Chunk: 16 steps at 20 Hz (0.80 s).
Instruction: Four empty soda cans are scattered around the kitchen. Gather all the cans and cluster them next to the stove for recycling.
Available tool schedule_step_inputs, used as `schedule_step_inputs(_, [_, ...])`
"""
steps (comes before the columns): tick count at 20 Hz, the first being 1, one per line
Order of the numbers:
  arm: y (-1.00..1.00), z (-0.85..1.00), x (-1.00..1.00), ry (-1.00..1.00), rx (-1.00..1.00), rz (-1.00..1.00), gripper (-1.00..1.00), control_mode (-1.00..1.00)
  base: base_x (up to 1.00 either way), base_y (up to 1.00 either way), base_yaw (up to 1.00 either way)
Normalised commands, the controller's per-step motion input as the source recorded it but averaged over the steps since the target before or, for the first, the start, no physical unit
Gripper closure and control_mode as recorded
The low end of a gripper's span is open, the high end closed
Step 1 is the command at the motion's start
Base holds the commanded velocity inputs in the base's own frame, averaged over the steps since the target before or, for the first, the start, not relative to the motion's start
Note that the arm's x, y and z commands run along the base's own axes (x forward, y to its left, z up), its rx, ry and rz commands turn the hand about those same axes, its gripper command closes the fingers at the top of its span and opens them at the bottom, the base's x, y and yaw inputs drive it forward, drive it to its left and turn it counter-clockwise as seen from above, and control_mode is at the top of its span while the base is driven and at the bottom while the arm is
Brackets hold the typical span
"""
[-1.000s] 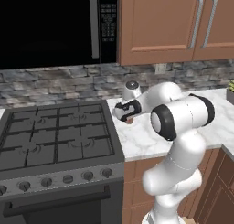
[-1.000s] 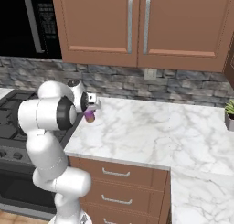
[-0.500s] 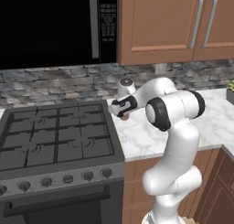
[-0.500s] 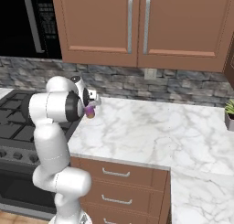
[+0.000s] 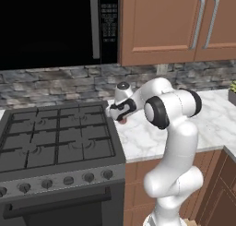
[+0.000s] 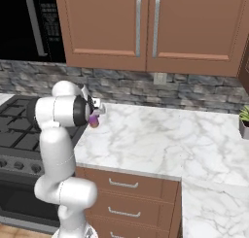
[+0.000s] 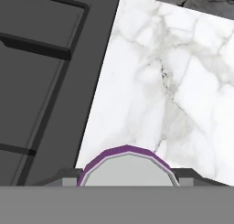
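Observation:
A purple-pink soda can (image 6: 93,120) hangs just above the marble counter, by the right edge of the stove (image 5: 55,142). My gripper (image 5: 120,115) is shut on it. From the left base view only a small pink bit of the can (image 5: 123,121) shows under the hand. In the hand view the can's silvery top with its purple rim (image 7: 128,169) sits between my fingertips (image 7: 64,175). Below it lie white marble and, to the left, the dark stove (image 7: 41,72) with a black grate.
A black microwave (image 5: 50,26) hangs over the stove, with brown wall cabinets (image 6: 146,28) to its right. The marble counter (image 6: 155,140) runs right to a potted plant (image 6: 243,120) at the far end. A stone backsplash (image 5: 60,84) closes off the back.
The arm has swung left with the can, bringing it from over the counter closer to the stove's right edge. The grip has stayed shut.

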Motion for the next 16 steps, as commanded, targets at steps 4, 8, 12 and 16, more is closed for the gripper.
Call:
schedule_step_inputs(4, [0.08,-0.16,0.02,0.0,0.0,0.0,1.0,-1.0,0.0,0.0,0.0])
schedule_step_inputs(8, [0.02,-0.21,0.05,0.0,0.0,0.0,1.0,-1.0,0.0,0.0,0.0])
schedule_step_inputs(12, [0.0,-0.28,0.03,0.0,0.0,0.0,1.0,-1.0,0.0,0.0,0.0])
schedule_step_inputs(16, [0.02,-0.45,0.02,0.0,0.0,0.0,1.0,-1.0,0.0,0.0,0.0])
